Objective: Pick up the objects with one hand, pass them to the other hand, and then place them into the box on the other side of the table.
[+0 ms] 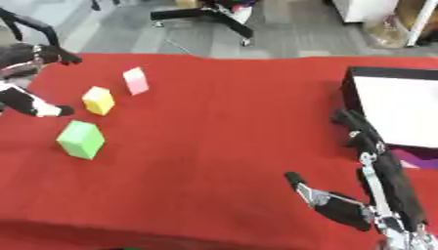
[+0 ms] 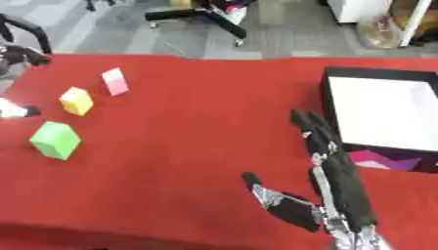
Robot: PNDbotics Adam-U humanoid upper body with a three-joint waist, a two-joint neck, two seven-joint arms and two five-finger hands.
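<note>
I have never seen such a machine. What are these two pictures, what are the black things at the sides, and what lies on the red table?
Both pictures come from a camera in a robot's head, looking down; they show the same moment through its left and right eye. The black parts are the robot's own hands. Its right hand rests open near the lower right, fingers straight, holding nothing. Its left hand shows at the left edge, thumb and fingers spread apart, also holding nothing. On the red table stand three small blocks, apart from each other: a green block, a yellow block and a pink block. At the right sits a black box with a white inside; no block is in it.
</note>
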